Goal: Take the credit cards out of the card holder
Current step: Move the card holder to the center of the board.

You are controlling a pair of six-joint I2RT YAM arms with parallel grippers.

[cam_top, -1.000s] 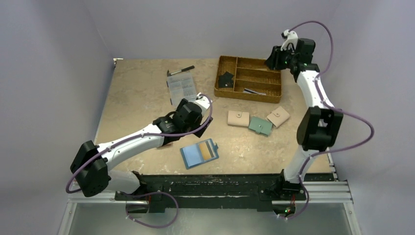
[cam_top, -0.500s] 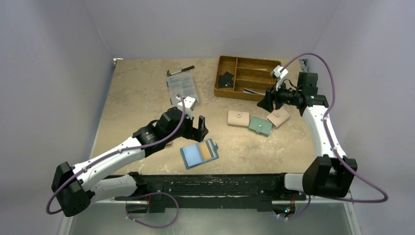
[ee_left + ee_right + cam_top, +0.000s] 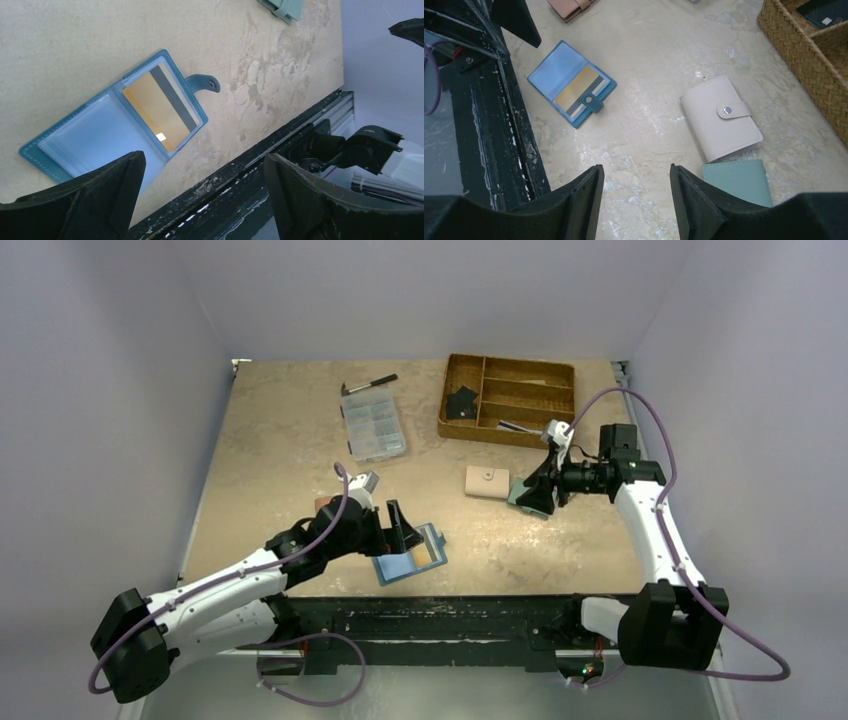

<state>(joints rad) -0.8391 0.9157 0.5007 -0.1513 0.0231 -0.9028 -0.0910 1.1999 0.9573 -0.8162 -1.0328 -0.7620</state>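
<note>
Under the left gripper (image 3: 404, 533), whose jaws stand wide and empty, lies the opened card holder (image 3: 95, 137), a tan card (image 3: 149, 114) showing.

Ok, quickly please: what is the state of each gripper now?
Left gripper: open, empty, close to the open blue card holder.
Right gripper: open, empty.
</note>
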